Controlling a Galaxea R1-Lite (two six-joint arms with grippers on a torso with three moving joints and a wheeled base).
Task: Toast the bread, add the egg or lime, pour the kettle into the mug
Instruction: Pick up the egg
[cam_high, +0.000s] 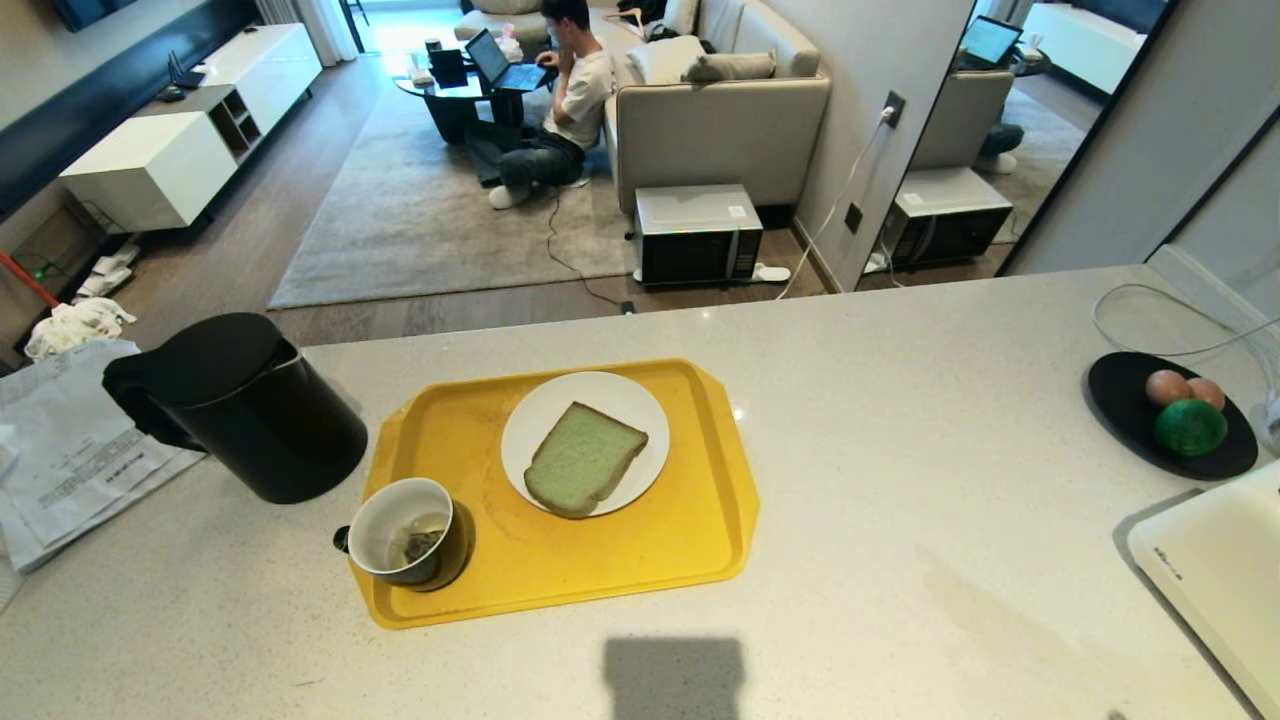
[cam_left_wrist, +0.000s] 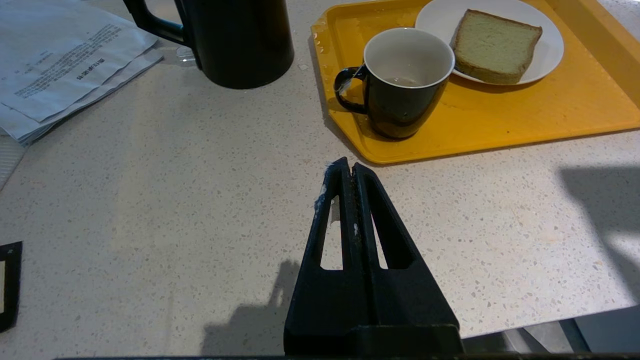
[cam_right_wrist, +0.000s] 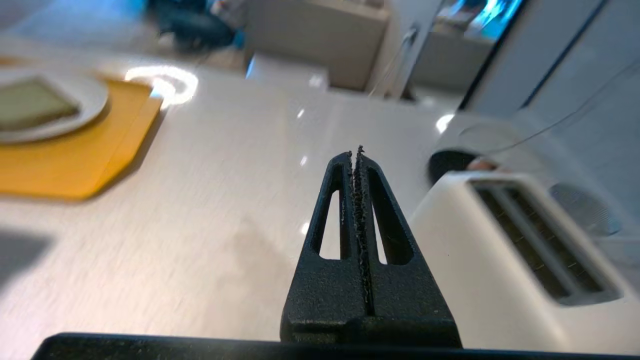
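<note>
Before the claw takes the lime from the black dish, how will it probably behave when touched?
The lime is round and glossy, so it may slip between the fingers and roll if nudged. It lies against two eggs on a shallow black dish, so a push could knock them; they look fragile.

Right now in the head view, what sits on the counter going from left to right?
papers → kettle → mug → white plate with the bread on the yellow tray → black dish holding two eggs and the lime → toaster.
</note>
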